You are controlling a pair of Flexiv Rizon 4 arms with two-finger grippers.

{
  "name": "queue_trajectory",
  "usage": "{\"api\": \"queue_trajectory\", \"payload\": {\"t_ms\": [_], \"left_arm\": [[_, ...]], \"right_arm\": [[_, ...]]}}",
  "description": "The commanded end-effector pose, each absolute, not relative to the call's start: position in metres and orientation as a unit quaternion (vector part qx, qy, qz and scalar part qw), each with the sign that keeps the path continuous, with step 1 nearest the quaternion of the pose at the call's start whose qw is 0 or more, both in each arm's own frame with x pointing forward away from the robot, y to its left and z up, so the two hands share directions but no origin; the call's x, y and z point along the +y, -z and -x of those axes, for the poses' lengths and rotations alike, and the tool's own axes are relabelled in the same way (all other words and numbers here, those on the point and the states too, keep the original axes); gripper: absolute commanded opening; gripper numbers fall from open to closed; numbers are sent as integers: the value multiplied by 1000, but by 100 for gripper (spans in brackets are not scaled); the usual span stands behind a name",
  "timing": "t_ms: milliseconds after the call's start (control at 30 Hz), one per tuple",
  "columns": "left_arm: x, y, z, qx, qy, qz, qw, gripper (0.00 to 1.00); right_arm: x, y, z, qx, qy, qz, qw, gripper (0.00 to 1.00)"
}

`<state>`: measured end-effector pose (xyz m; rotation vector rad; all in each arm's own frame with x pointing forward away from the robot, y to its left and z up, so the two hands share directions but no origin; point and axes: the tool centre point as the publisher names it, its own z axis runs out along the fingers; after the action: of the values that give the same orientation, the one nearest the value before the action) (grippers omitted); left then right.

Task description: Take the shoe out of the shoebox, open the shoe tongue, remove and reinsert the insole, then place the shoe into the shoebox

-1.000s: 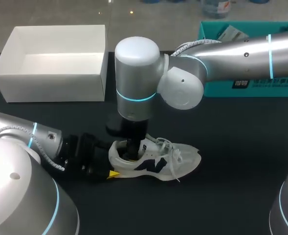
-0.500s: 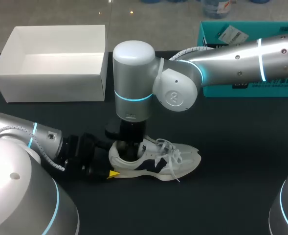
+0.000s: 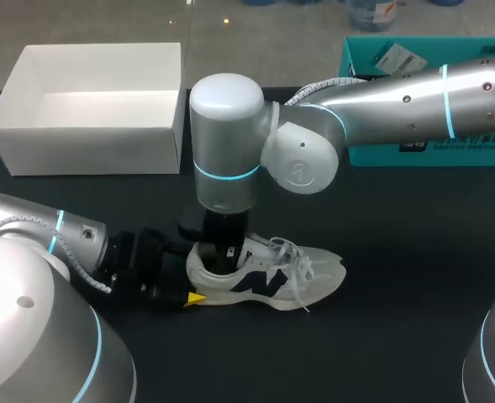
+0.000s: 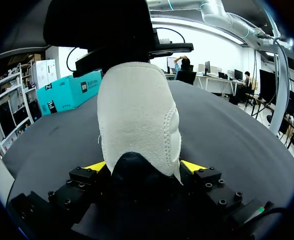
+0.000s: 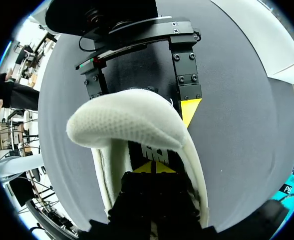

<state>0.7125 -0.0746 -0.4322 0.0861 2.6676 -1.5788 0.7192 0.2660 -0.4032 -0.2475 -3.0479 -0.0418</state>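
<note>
A white sneaker [image 3: 285, 281] with dark side marks lies on its sole on the black table, toe to the right. My left gripper [image 3: 190, 273] is at its heel [image 4: 137, 115], one yellow fingertip [image 4: 190, 165] pressed against each side, so it is shut on the shoe. My right gripper [image 3: 228, 256] points straight down into the shoe's opening. Its yellow tips [image 5: 151, 168] are together, shut, down on the black insole [image 5: 154, 152]. Whether they pinch anything is hidden. The open white shoebox [image 3: 87, 147] stands empty at the back left.
A teal box [image 3: 373, 155] sits at the back right, partly behind my right arm. The shoe's loose white laces [image 3: 300, 267] trail over its side. Bare black tabletop lies in front of and to the right of the shoe.
My right gripper's fingers have closed inside the shoe, and that arm has shifted slightly left. The left gripper and the shoe have stayed put.
</note>
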Motion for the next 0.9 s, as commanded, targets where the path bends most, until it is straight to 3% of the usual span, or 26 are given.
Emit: {"api": "queue_trajectory", "payload": {"t_ms": [33,533,900], "left_arm": [[-77,439,-712,861,508,-28,20,0],[-77,439,-712,861,508,-28,20,0],[-77,439,-712,861,508,-28,20,0]], "right_arm": [[264,389,-716,-996,11,83,25,0],[254,351,-713,-995,2,95,-20,0],[256,366,-726,-996,-1,91,-8,0]]}}
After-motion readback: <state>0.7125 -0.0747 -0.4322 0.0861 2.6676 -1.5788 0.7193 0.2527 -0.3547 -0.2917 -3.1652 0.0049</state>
